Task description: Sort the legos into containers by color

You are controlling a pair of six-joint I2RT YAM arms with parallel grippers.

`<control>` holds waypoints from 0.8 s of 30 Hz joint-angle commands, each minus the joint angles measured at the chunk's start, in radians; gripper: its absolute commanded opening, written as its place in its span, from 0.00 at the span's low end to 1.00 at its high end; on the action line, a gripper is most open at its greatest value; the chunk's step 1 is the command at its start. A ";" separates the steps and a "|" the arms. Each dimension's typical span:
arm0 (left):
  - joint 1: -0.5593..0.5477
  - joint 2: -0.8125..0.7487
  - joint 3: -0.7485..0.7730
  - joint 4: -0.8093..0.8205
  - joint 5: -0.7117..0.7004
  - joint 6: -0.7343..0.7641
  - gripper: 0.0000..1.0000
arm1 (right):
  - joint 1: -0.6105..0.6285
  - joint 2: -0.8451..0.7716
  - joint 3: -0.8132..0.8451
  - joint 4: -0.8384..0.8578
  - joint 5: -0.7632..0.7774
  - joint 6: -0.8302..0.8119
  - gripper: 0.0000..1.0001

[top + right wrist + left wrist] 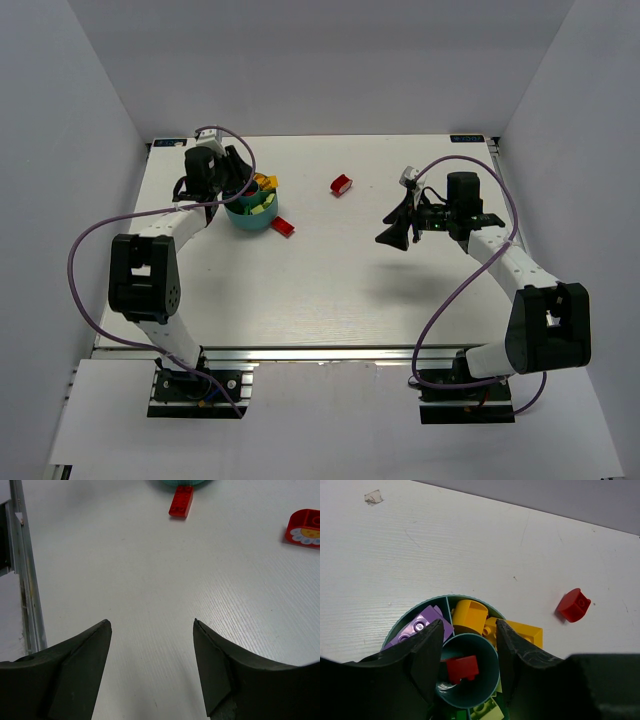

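Teal divided cup (410,614); red brick (462,668) inside central tube (470,636).

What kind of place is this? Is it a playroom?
Probably a robot test bench, not a playroom: a white table boxed in by plain grey walls, a left arm and right arm bolted at its edge, toy bricks in a teal cup.

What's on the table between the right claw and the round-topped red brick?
Nothing. Only bare white table lies between the right gripper and the curved red brick. The right wrist view shows it best, and the top view agrees.
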 commanded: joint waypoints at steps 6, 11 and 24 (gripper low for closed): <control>-0.003 -0.131 0.026 -0.047 0.031 -0.036 0.31 | -0.004 -0.023 0.028 -0.029 0.004 -0.044 0.72; -0.016 -0.225 0.030 -0.267 0.116 -0.173 0.26 | -0.001 -0.025 0.029 -0.050 0.010 -0.083 0.70; -0.396 -0.299 -0.013 -0.798 -0.335 -0.608 0.82 | 0.001 -0.046 0.012 -0.023 0.059 -0.054 0.70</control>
